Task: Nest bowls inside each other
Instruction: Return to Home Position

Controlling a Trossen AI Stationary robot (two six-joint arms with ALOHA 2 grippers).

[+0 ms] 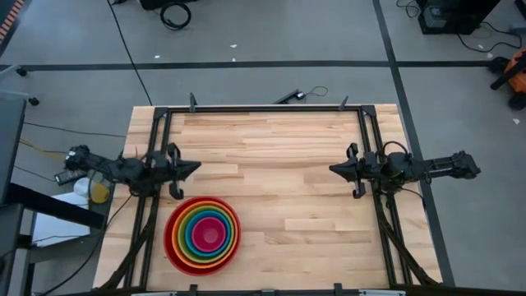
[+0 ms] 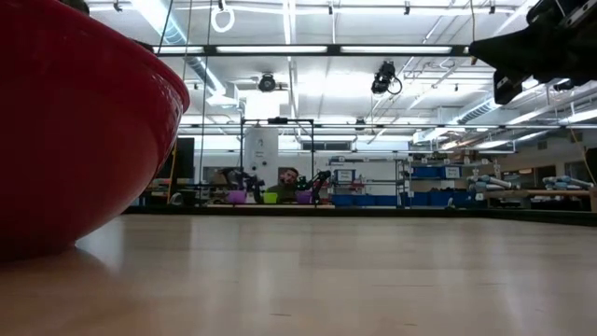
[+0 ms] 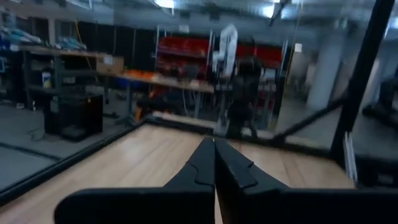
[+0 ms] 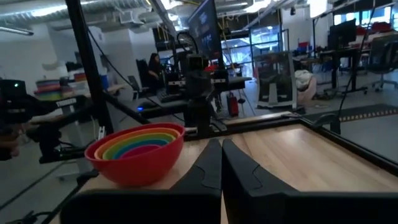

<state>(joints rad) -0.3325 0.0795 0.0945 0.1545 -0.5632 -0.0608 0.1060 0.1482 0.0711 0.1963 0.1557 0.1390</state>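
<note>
Bowls (image 1: 203, 234) sit nested; left end effector (image 1: 194, 168) and right end effector (image 1: 335, 169), pressed together, hover parked; seemingly nothing remains.

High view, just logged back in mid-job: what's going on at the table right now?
Nothing is being handled at this moment. The red bowl sits near the front left of the table with the other bowls nested inside it, down to the pink bowl at the centre. The left gripper is just behind the stack and the right gripper is over the table's right side. Both point inward, fingers shut and empty.
</note>
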